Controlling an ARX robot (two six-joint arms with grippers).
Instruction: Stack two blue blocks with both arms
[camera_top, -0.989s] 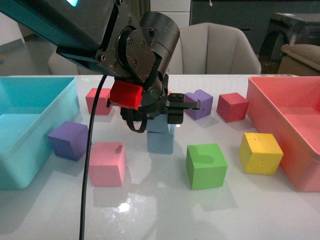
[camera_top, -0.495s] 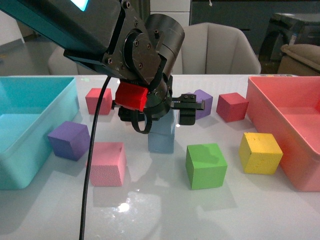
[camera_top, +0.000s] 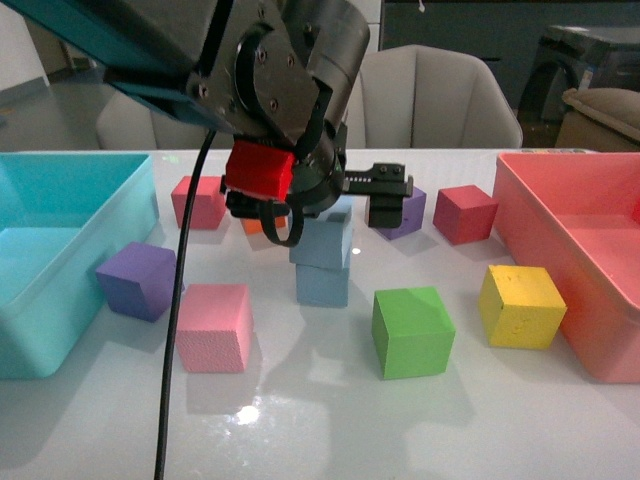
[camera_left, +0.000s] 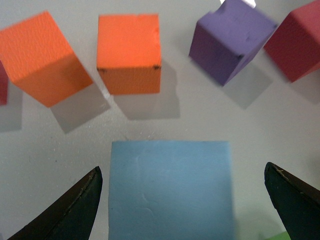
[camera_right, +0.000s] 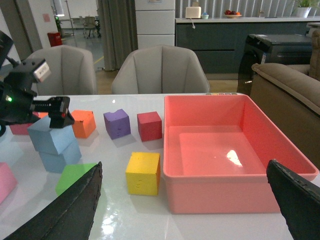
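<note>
A glossy white counter (camera_top: 330, 420) stood before grey chairs (camera_right: 161, 67), with a turquoise bin (camera_top: 60, 250) at the robot's left and a pink bin (camera_right: 232, 150) at its right. Near the middle, one blue block (camera_top: 323, 241) sat on top of the other blue block (camera_top: 322, 285), turned a little askew so its corners overhung. The left gripper (camera_top: 345, 205) hung just above the stack, its jaws spread wide and clear of the top block on both sides, as the left wrist view showed. The right gripper (camera_right: 185, 210) was raised well away from the blocks, its jaws also wide apart and holding nothing. Around the stack lay a green block (camera_top: 412, 331), a yellow block (camera_top: 520, 305), a pink block (camera_top: 213, 327), two purple blocks (camera_top: 138, 279), two dark red blocks (camera_top: 464, 213) and two orange blocks (camera_left: 129, 52).
</note>
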